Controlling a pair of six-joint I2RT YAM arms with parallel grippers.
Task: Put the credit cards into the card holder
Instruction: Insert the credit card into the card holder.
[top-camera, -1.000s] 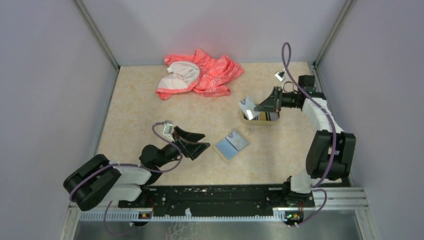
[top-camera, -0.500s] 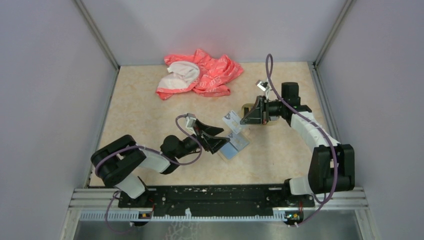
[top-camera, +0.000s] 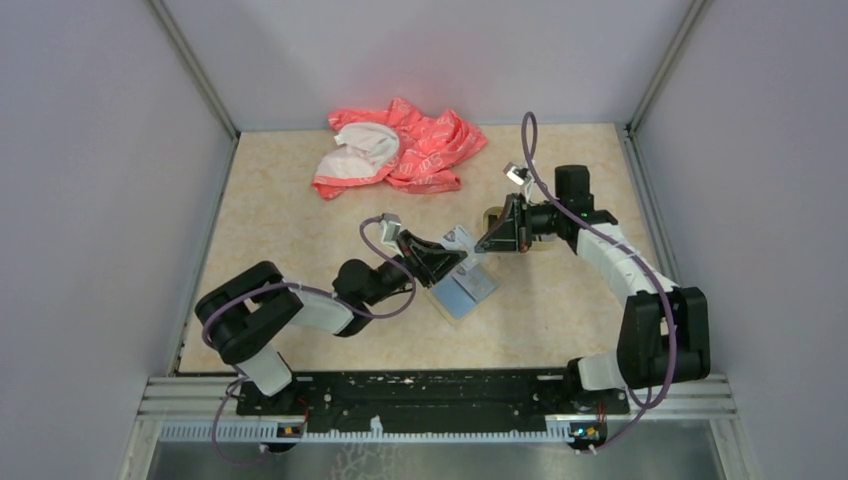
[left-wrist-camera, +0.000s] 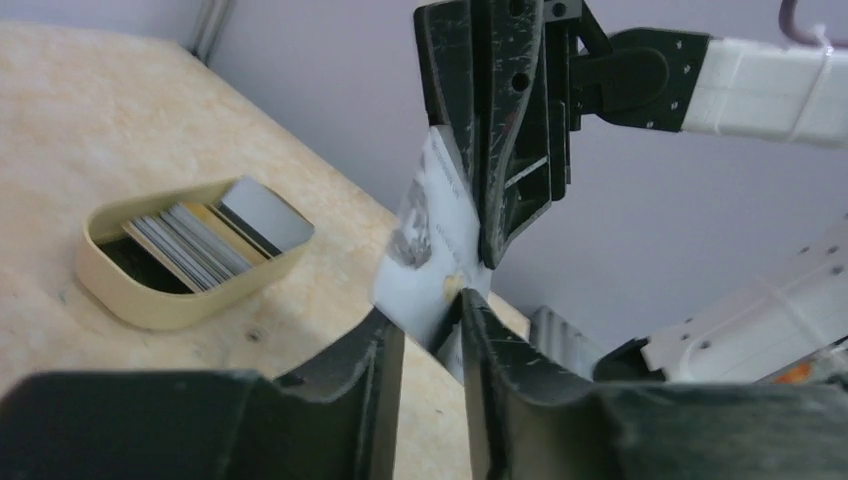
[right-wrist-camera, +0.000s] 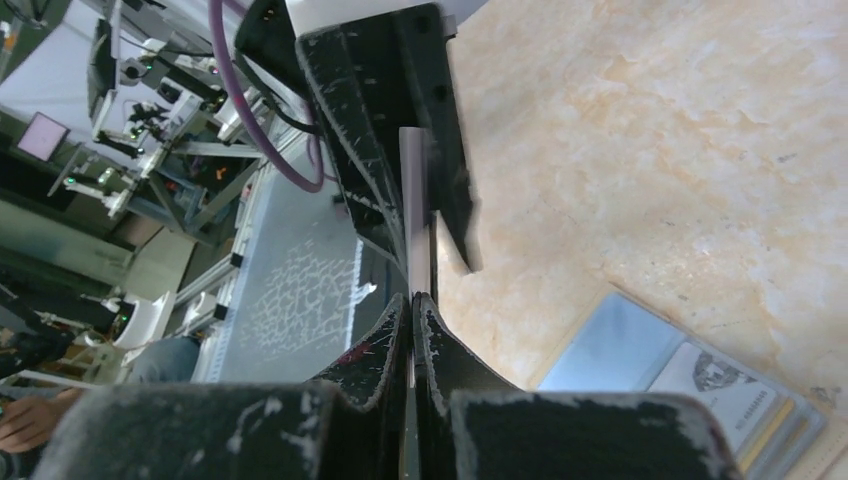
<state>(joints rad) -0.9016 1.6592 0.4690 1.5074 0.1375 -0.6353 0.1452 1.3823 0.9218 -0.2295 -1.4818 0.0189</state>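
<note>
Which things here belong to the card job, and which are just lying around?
Job: card in the right gripper; spare cards in the tan tray; card holder.
Lying about: pink cloth.

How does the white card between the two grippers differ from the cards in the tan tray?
The thin white rectangular plastic card is alone in the air, clamped by the right gripper, with the left gripper straddling it. The black, white and grey cards sit packed in the tan raised-rim tray on the table. The held card shows its printed face, while the trayed ones mostly show edges. All are thin rectangular cards.
</note>
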